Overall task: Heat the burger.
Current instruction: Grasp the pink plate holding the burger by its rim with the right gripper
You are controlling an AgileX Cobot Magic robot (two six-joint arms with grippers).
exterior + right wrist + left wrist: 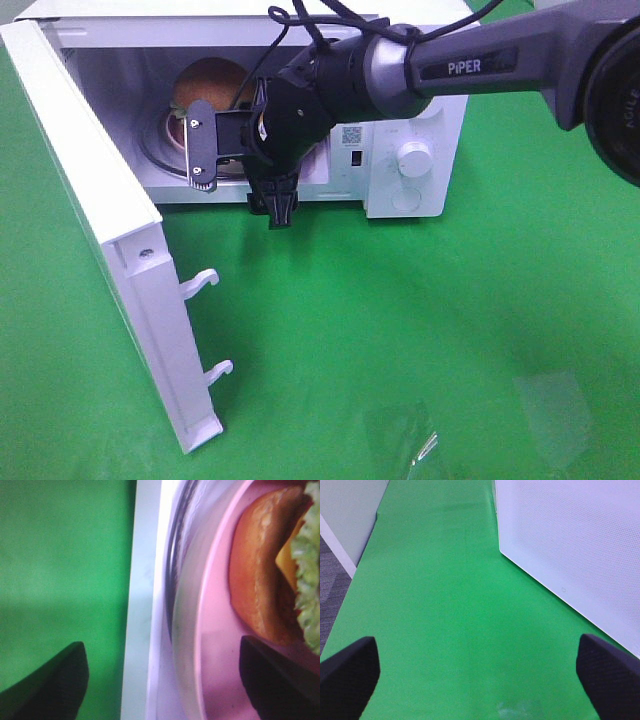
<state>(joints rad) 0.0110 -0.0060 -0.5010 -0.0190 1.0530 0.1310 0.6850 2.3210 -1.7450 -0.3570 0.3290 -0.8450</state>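
The burger [210,80] sits on a pink plate [172,130] inside the open white microwave [420,120]. My right gripper [203,148] is at the oven's mouth, just in front of the plate. In the right wrist view the gripper [160,675] is open. One fingertip [55,680] is over the green cloth and the other is over the plate [215,630], close to the burger's bun and lettuce [260,580]. My left gripper [480,675] is open and empty above the cloth, and it does not show in the high view.
The microwave door [100,230] swings out to the front left, its latch hooks [205,280] pointing right. Its white outer face [570,545] is close beside my left gripper. A glass turntable [177,605] lies under the plate. A control knob [413,155] is on the right panel.
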